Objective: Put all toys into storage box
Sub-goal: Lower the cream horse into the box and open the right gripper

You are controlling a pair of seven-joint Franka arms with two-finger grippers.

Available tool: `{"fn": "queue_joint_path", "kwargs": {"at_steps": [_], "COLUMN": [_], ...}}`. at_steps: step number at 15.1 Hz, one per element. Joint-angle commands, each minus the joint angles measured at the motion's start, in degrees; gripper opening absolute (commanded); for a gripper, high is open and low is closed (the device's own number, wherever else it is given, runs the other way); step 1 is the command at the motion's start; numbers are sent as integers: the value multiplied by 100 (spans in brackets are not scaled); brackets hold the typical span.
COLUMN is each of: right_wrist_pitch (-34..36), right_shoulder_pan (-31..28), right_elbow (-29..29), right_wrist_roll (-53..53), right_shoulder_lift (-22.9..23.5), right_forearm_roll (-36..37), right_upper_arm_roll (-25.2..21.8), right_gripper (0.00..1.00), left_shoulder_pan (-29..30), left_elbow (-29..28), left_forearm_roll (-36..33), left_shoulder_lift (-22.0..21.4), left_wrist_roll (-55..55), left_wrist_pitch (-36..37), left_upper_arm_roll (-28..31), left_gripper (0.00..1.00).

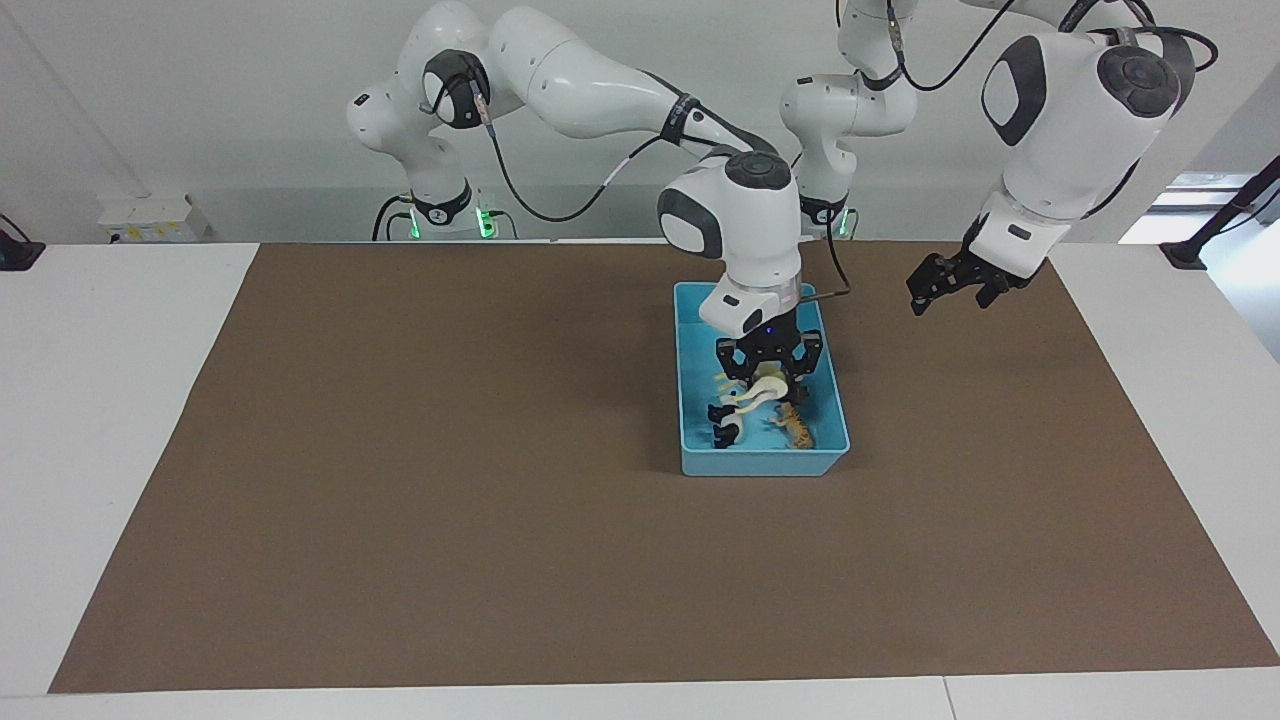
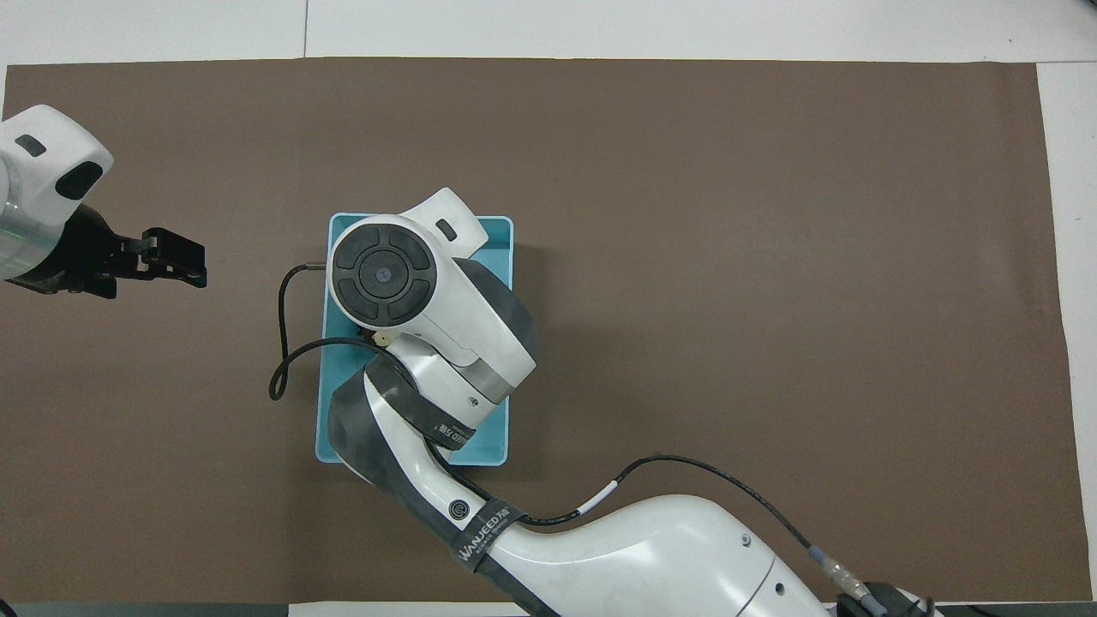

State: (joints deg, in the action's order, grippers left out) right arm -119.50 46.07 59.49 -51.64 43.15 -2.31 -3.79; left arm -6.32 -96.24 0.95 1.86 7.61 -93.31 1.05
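The light-blue storage box (image 1: 760, 466) (image 2: 491, 244) sits mid-table, toward the left arm's end. My right gripper (image 1: 768, 378) hangs above it, with the cream-white horse (image 1: 752, 394) right at its tips, well above the box floor. Under the horse the black-and-white panda (image 1: 722, 424) shows in part, and the orange tiger (image 1: 797, 427) lies beside it. The gripper hides the brown animal. From overhead, the right arm covers all the toys. My left gripper (image 1: 934, 284) (image 2: 176, 258) waits open and empty in the air over the mat, beside the box.
A brown mat (image 1: 420, 480) covers most of the white table (image 1: 110, 400). The right arm's cable (image 2: 283, 343) loops out past the box wall on the left arm's side.
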Motion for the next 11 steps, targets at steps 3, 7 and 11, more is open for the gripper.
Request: {"fn": "queue_joint_path", "kwargs": {"at_steps": [3,7,11], "right_wrist_pitch": [259,383,681], "right_shoulder_pan": [-115,-614,-1677], "right_elbow": [-105,131,1019], "right_wrist_roll": [-672,-321,1379], "right_shoulder_lift": [-192,-911,-1817], "right_forearm_roll": [46,143,90], "right_upper_arm_roll": [-51,-289,-280], "right_gripper": [100,100,100], "left_shoulder_pan": [289,526,456], "left_elbow": [-114,-271,-211], "left_forearm_roll": [-7,-7,-25], "left_shoulder_lift": [-212,-379,-415], "left_wrist_roll": [-207,-225,-549], "left_wrist_pitch": [50,59,24], "left_upper_arm_roll": [-184,-395,-386], "left_gripper": [100,100,100]}}
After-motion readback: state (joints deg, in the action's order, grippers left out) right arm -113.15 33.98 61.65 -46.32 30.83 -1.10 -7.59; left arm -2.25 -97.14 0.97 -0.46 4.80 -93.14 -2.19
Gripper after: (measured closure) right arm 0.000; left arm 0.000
